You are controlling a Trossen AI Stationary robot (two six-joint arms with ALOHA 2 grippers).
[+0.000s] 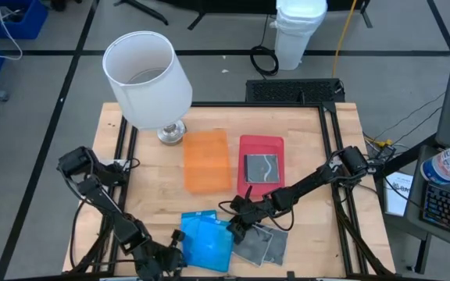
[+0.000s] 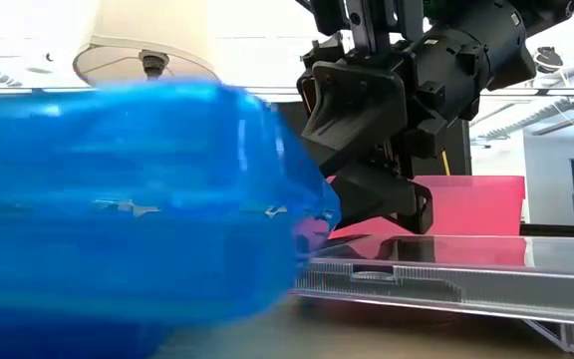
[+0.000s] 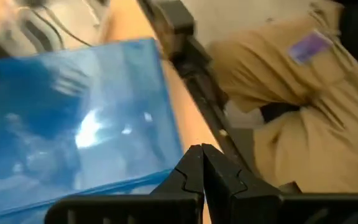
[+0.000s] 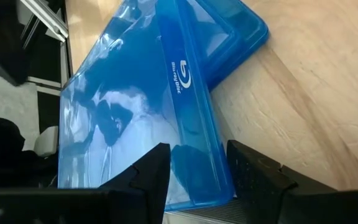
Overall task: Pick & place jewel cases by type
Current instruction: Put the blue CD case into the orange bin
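At six o'clock on the table (image 1: 303, 125), blue cases (image 1: 206, 240), right gripper (image 1: 236, 226) fingers apart around one's edge, left gripper (image 1: 174, 254) at seven o'clock, fingers together, holding nothing.

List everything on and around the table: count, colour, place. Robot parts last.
Blue jewel cases: two visible, translucent blue, overlapping at the front edge.
Clear jewel cases: two visible, grey inside, front edge, right of the blue ones.
Third clear case: one, dark inside, on the red tray.
Red tray: one, table middle.
Orange tray: one, left of the red tray.
Lamp: one, white shade, back left.
White container: one, on the floor behind the table.
Left gripper: shut, front edge beside the blue cases.
Right gripper: open, straddling a blue case's edge.
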